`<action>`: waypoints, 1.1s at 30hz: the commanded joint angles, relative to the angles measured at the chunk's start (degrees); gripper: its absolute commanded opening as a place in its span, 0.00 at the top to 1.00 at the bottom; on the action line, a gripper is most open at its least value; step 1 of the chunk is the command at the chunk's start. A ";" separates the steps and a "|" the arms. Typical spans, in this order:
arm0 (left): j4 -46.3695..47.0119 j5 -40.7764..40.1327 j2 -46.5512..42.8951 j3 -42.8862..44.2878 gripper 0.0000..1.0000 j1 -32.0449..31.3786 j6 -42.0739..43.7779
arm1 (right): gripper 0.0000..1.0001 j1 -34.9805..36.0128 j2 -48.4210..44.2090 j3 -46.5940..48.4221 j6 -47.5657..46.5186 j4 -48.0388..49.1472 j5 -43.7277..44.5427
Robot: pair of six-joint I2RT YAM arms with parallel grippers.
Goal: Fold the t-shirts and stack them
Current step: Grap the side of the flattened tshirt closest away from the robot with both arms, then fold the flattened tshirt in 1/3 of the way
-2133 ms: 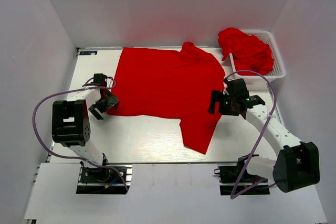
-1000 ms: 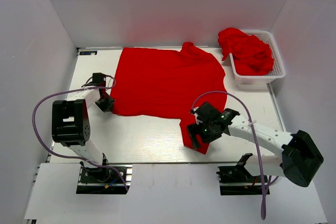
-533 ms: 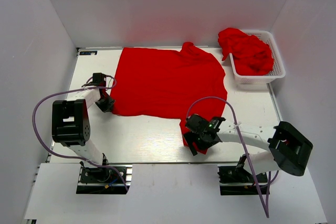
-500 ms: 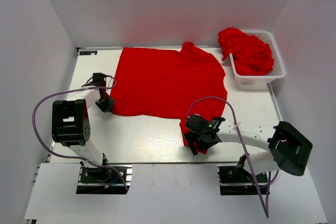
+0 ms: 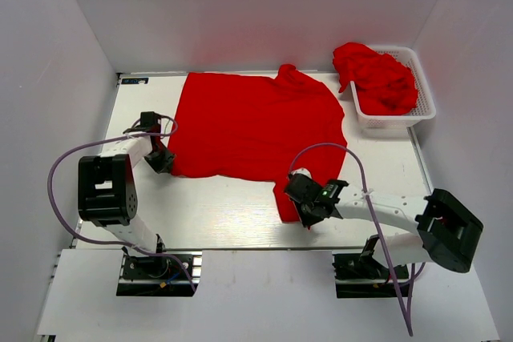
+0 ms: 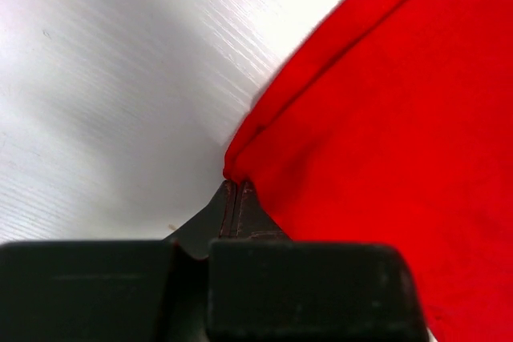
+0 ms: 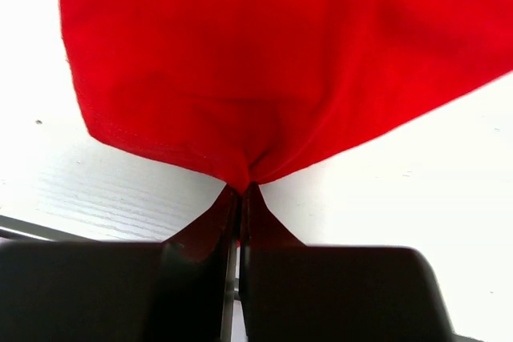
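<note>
One red t-shirt (image 5: 256,126) lies spread flat on the white table (image 5: 216,214), a sleeve hanging toward the near edge at right. My left gripper (image 5: 163,159) is shut on the shirt's left corner (image 6: 240,167), cloth pinched between the fingertips. At the tip of the near sleeve (image 7: 240,174) my right gripper (image 5: 307,212) is shut on the hem, which bunches at the jaws. More red t-shirts (image 5: 375,76) are heaped in the basket at the back right.
The white lattice basket (image 5: 423,106) stands at the table's back right corner. White walls enclose the table on the left, back and right. Purple cables loop from both arms. The table's near edge (image 5: 240,247) runs just below the right gripper.
The right gripper, open over the near sleeve before, has closed on the sleeve's tip. The left gripper has also closed on the shirt's left corner and has not moved.
</note>
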 commanded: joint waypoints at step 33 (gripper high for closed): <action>-5.43 9.12 14.24 33.43 1.00 -0.13 1.76 | 1.00 -30.96 11.23 31.77 -15.03 5.33 -3.61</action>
